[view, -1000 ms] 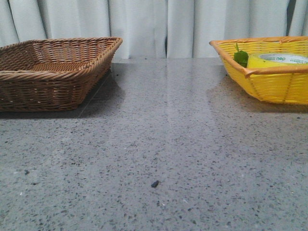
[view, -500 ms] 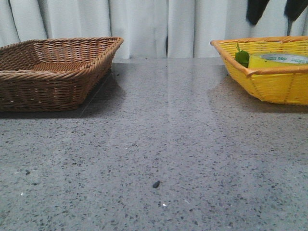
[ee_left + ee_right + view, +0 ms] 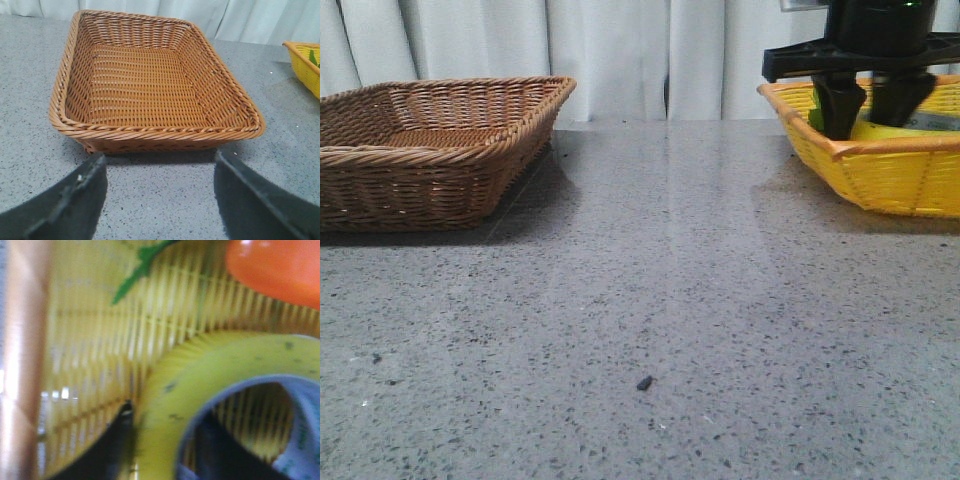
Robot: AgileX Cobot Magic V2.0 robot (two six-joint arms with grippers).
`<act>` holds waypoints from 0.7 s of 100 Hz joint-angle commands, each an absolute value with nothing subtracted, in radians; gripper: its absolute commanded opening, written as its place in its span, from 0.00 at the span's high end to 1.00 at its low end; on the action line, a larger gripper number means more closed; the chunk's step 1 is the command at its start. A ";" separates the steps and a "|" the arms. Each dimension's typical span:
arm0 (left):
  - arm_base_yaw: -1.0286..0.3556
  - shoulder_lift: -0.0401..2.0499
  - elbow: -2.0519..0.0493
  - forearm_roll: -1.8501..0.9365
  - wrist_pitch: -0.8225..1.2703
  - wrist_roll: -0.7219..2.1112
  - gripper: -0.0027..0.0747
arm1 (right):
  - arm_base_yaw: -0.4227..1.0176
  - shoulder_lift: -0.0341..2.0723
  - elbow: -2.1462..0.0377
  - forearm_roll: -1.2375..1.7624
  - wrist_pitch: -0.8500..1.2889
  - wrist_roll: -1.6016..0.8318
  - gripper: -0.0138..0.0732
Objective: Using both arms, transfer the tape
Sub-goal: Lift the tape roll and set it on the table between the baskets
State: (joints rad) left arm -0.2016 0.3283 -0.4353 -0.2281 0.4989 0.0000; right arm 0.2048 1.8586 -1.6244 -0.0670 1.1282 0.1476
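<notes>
While straddling the wall of the wide translucent yellow tape roll (image 3: 200, 375) inside the yellow woven basket (image 3: 880, 175) at far right, right gripper (image 3: 872, 100) spread, not clamped. Pickup step; next, closing. Left gripper (image 3: 160, 195) wide, empty, near brown wicker basket (image 3: 150, 90).

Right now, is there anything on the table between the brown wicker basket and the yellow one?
Almost nothing: in the front view, bare speckled grey table runs from the brown wicker basket to the yellow woven basket. Only a small dark speck lies nearer the camera.
</notes>
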 commanded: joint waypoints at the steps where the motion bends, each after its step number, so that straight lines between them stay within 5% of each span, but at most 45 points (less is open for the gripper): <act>1: -0.207 0.342 -0.470 -0.245 0.435 0.000 0.41 | 0.195 1.781 -1.667 -0.117 1.087 0.129 0.91; 25: -0.207 0.342 -0.470 -0.245 0.432 0.000 0.41 | 0.219 1.627 -1.922 -0.113 1.065 0.129 0.92; 41: -0.207 0.342 -0.470 -0.245 0.400 0.000 0.41 | 0.365 1.616 -2.096 -0.011 1.013 0.120 0.92; 70: -0.207 0.342 -0.470 -0.247 0.387 0.000 0.41 | 0.567 1.809 -2.036 -0.063 1.056 0.121 0.92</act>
State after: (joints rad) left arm -0.2016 0.3283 -0.4353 -0.2281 0.4665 0.0000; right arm 0.5461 1.7747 -2.0399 0.0000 1.0829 0.1363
